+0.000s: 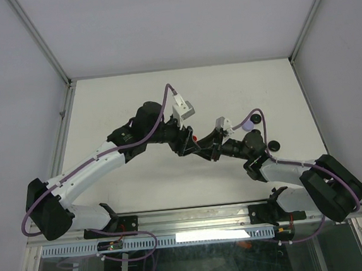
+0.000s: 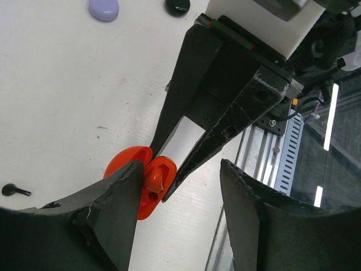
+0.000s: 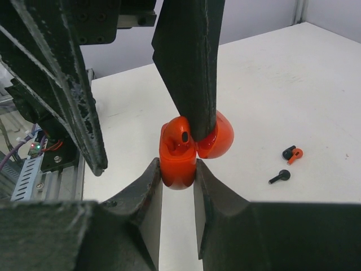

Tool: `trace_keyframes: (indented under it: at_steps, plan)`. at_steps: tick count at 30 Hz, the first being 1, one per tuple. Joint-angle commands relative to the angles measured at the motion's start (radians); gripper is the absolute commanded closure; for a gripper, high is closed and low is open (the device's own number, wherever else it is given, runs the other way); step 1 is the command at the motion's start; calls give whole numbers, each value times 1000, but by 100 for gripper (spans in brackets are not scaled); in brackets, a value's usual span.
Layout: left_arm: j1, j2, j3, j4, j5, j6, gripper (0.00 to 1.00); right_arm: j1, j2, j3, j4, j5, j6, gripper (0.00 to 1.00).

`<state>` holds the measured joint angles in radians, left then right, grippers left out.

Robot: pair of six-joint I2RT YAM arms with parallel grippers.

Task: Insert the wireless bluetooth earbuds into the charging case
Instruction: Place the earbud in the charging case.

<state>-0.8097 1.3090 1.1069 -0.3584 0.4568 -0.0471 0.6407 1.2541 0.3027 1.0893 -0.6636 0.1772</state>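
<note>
Case point(image 3: 178, 155): glossy red, rounded, hinged open, centre of right wrist view. My right pincer point(image 3: 176, 171) clenched on its base, rough black fingers point(image 3: 144, 192) either side. My left pincer point(image 2: 180, 169) released, jaws spread, one finger against lid. Table point(image 3: 271, 79): matte white, faint scuffs; pale walls point(image 1: 12, 93) around. Red bud point(image 2: 155, 178) sits in case. Right of case: black bud point(image 3: 280, 176), black-orange bud point(image 3: 292, 153). Top edge, left wrist view: lavender case point(image 2: 104, 8), black case point(image 2: 177, 6).

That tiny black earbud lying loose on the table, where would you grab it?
Probably from straight above, pinching the black earbud across its rounded head. It lies flat on the table, and its stem looks too thin to hold firmly.
</note>
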Motion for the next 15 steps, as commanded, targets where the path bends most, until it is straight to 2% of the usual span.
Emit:
trace_keyframes:
  at_steps: [1,5,15]
  plan:
    - [1,-31,9,75,77,89,43,10,-4,39,121,-67,26,100]
    - [1,-49,-3,78,72,104,41,7,-7,47,122,-83,38,100]
    - [1,-81,-17,94,93,133,28,5,13,59,127,-103,58,100]
